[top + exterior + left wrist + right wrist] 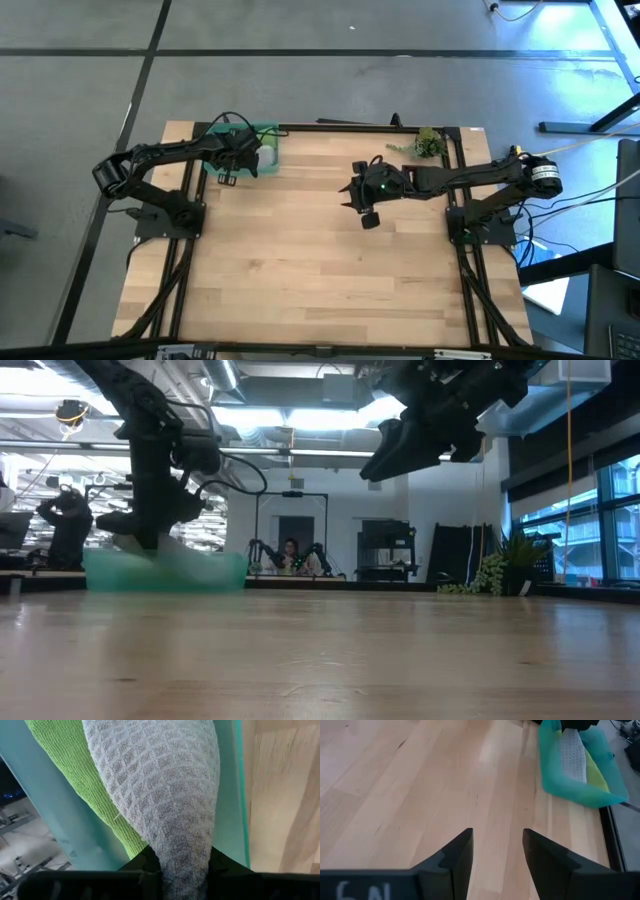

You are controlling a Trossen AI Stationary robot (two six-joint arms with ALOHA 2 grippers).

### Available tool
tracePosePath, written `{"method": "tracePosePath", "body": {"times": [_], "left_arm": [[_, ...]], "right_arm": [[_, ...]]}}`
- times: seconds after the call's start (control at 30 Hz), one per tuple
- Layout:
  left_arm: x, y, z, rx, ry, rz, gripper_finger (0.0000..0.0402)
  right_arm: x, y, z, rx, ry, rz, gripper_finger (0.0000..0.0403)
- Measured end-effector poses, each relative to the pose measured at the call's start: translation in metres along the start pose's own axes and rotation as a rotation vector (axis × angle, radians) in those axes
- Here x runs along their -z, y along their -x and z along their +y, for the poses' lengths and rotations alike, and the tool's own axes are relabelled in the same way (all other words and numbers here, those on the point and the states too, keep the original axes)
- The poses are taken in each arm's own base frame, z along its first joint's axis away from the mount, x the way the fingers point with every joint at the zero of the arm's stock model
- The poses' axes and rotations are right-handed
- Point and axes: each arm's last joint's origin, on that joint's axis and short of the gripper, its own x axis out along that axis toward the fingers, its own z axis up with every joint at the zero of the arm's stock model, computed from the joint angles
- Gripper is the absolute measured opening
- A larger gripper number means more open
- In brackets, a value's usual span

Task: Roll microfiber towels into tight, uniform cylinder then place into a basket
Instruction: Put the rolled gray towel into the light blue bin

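While the left hand (243, 152) sits over the basket (270, 132) at the upper left of the high view, it is clenched on the end of the pale grey towel (160, 795), which lies rolled inside the basket. Beside it, touching along its length, lies the lime green towel (75, 775), also inside the teal walls. The basket stands hard against the far edge of the surface (320, 270), close to the dark frame rail there. In the low view the basket wall (165, 572) rests flat on the wood at left, with the left arm coming down into it.

The right hand (362, 200) hangs above the middle of the surface, right of centre in the high view, well apart from the basket; its fingers (455, 855) stand released with nothing between them. Bare wood spreads beneath and in front of it, and the whole near half of the surface lies open. A leafy plant sprig (425, 143) sits at the far right edge.
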Motion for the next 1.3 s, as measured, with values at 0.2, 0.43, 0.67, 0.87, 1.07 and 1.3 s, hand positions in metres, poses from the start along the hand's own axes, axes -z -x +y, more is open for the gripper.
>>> {"method": "tracePosePath", "body": {"times": [0.2,0.43,0.67,0.87,1.07,1.3], "left_arm": [[0.0,0.0,0.0,0.001,0.0,-0.001,0.0061],[0.0,0.0,0.0,0.001,0.0,-0.001,0.0064],[-0.0009,0.0002,-0.0007,0.026,0.033,-0.03,0.0065],[-0.0007,0.0003,-0.0014,0.038,0.051,-0.033,0.0066],[-0.0003,0.0003,-0.0017,0.042,0.048,-0.03,0.0066],[0.0015,-0.0008,-0.0005,0.053,0.058,-0.033,0.0066]], "right_arm": [[0.0001,0.0,-0.0001,0.0,0.0,0.001,0.0172],[0.0001,0.0,-0.0001,0.0,0.0,0.001,0.0172],[0.0001,0.0,-0.0001,0.0,0.0,0.001,0.0172],[0.0001,0.0,0.0,0.0,-0.001,0.001,0.0172],[0.0001,0.0,-0.0001,0.0,-0.001,0.001,0.0172],[0.0001,0.0,0.0001,-0.001,0.0,0.001,0.0172]]}}
